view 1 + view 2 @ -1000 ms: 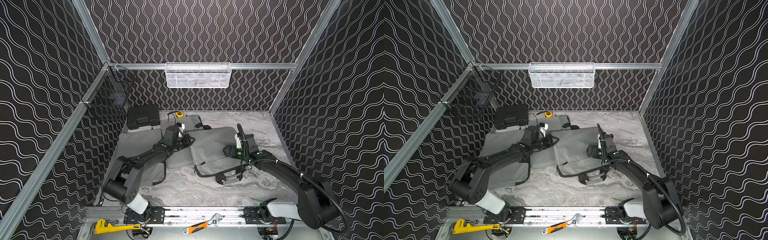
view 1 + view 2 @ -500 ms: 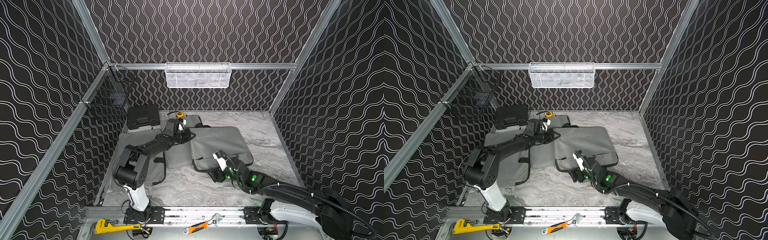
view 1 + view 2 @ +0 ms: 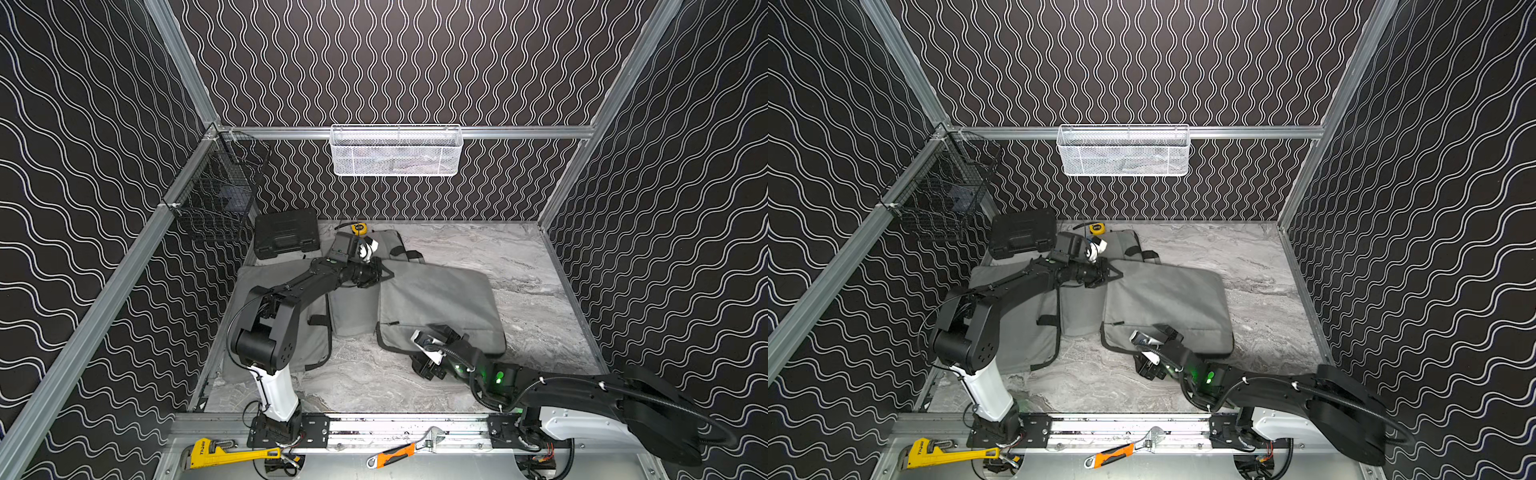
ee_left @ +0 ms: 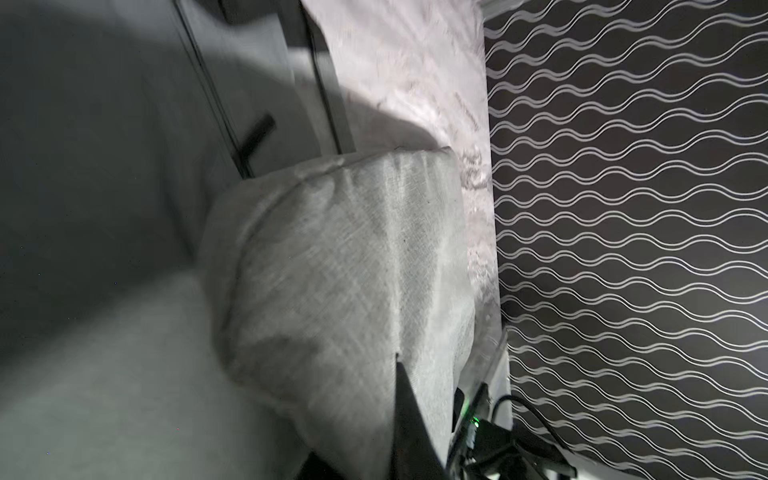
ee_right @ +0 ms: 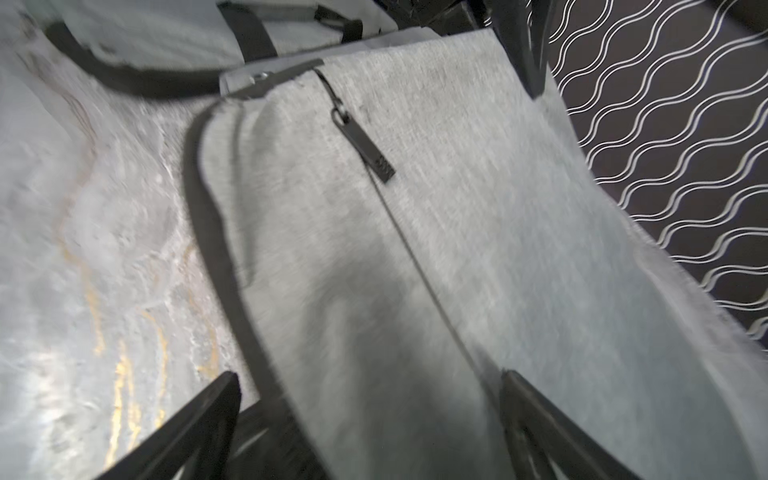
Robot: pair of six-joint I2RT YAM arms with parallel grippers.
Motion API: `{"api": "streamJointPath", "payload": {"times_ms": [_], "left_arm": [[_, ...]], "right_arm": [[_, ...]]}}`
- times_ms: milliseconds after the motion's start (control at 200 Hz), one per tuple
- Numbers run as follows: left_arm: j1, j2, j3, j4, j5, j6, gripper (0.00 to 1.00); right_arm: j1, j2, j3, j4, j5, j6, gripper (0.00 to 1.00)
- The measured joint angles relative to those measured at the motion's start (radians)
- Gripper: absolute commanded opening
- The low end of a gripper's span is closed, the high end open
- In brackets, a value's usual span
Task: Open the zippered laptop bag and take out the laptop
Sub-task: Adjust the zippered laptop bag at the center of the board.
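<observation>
The grey laptop bag (image 3: 436, 299) is lying flat mid-table, zipped shut. The right gripper (image 5: 370, 376) is hovering over its near edge with jaws spread wide, the black zipper pull (image 5: 363, 145) is lying just ahead of them, and the zipper line is running back between the fingers, so this arm is sitting far nearer the pull. The left gripper (image 3: 384, 272) is resting narrow-jawed at the bag's far corner, seemingly pinching fabric, while the marble tabletop (image 3: 519, 266) is offering open room rightward and other grey bags (image 3: 270, 299) are crowding the left.
</observation>
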Motion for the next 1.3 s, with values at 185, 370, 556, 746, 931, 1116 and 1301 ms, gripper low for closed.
{"api": "streamJointPath", "payload": {"times_ms": [185,370,556,746,931,1116,1301], "left_arm": [[-0.021,0.003,-0.026,0.064,0.013,-0.1,0.0],[-0.026,-0.011,-0.049,0.116,0.008,-0.203,0.0],[-0.018,0.009,-0.085,0.213,0.01,-0.307,0.0],[-0.002,0.021,-0.084,0.268,-0.029,-0.375,0.0],[-0.002,0.046,-0.079,0.33,-0.055,-0.431,0.0],[-0.002,0.032,-0.082,0.338,-0.054,-0.448,0.0],[-0.001,-0.019,-0.095,0.306,-0.053,-0.404,0.0]], "right_arm": [[0.109,0.171,0.086,0.014,0.188,-0.06,1.0],[0.218,0.244,0.116,0.083,0.317,-0.156,1.0],[0.232,0.101,0.087,0.087,0.354,-0.116,1.0],[0.232,0.024,0.055,0.095,0.323,-0.019,1.0],[0.232,0.151,0.081,0.098,0.327,-0.061,1.0],[0.156,0.264,0.137,0.153,0.304,-0.122,0.98],[0.068,0.297,0.156,0.18,0.262,-0.138,0.53]]}}
